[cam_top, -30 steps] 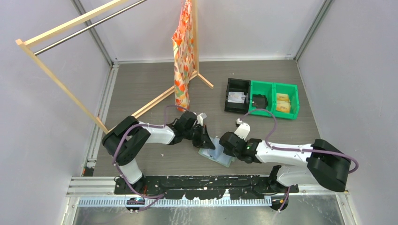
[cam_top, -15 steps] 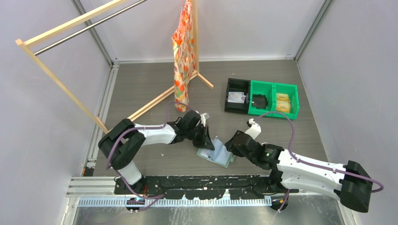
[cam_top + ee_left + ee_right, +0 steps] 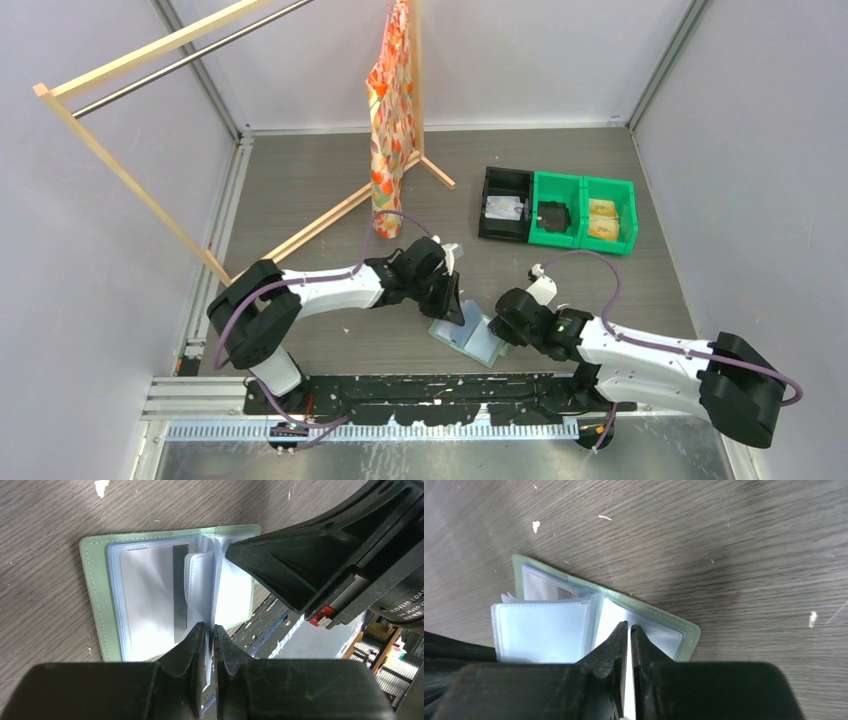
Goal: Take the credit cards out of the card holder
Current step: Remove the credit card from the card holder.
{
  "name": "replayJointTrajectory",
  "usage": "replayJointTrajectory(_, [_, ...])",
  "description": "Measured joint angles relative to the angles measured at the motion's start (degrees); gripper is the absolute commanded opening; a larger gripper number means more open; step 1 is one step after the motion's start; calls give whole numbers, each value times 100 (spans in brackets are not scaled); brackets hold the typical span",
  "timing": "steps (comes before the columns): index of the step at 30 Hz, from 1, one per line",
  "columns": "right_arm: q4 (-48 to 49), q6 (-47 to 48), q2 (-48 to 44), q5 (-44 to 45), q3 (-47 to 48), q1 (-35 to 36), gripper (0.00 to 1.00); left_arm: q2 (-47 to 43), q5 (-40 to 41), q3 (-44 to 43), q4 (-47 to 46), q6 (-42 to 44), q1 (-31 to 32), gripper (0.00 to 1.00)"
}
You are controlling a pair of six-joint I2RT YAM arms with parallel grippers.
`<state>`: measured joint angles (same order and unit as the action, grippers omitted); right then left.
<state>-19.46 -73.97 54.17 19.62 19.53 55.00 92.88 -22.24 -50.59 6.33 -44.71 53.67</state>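
The sage-green card holder lies open on the table between my two arms, its pale blue-grey sleeves standing up at the spine. My left gripper is shut on one upright sleeve, which runs down between its fingers. A grey card face shows inside the flat left pocket. My right gripper comes in from the other side, jaws almost together with a thin pale strip of sleeve between them, tips over the right pocket beside the spine. In the top view the left gripper and right gripper flank the holder.
A black bin and two green bins stand at the back right. A wooden clothes rack with an orange patterned cloth stands behind the left arm. The table's front rail runs close below the holder.
The right gripper opened, then closed again at the holder's right side while its arm swung out to the right. The left gripper and the holder shifted slightly right and nearer.
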Motion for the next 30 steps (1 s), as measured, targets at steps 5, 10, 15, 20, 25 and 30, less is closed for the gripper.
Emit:
replayJointTrajectory(5, [398, -81, 315, -133, -76, -2, 9, 0, 0, -2, -2, 2, 68, 6])
replayJointTrajectory(10, [826, -146, 560, -173, -103, -11, 8, 70, -4, -28, 0, 15, 195, 0])
replayJointTrajectory(15, [1023, -190, 588, -177, -188, -11, 6, 219, -48, -199, 74, 20, 313, 2])
replayJointTrajectory(20, [1082, -254, 553, -173, -236, -11, 6, 258, -31, -269, 192, 20, 337, 17])
replayJointTrajectory(25, [949, -284, 284, -170, -323, -13, 7, 258, -22, -308, 225, 22, 387, 21])
replayJointTrajectory(30, [509, -293, -243, -138, -459, -39, 6, 256, 24, -308, 229, 20, 398, 21])
